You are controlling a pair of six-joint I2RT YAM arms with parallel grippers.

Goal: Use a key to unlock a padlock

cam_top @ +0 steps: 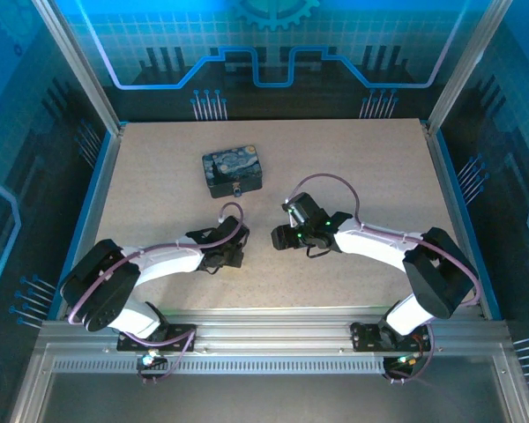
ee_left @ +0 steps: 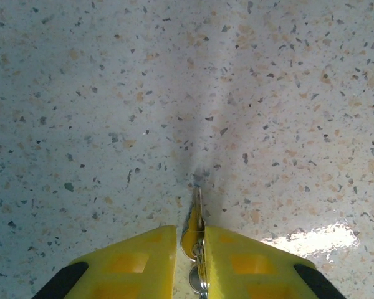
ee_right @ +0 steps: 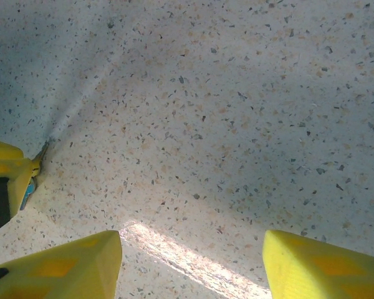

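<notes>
My left gripper (ee_left: 190, 229) is slightly open around the key (ee_left: 197, 208). The thin key stands on edge between the yellow fingers (ee_left: 143, 255), and its tip touches the speckled table. A silver ring hangs behind the key's head. In the top view the left gripper (cam_top: 236, 256) is low over the table's middle. My right gripper (cam_top: 280, 236) faces it from the right. That right gripper (ee_right: 192, 240) is open with only bare table between its fingers. A tiny dark piece at the tin's near edge looks like the padlock (cam_top: 236, 189), apart from both grippers.
A dark tin (cam_top: 232, 169) printed with a night sky lies at the back, left of centre. Raised rails (cam_top: 101, 198) border the table (cam_top: 370, 167). In the right wrist view the left gripper's yellow fingers (ee_right: 6, 165) and the key's tip (ee_right: 42, 152) show at the left edge.
</notes>
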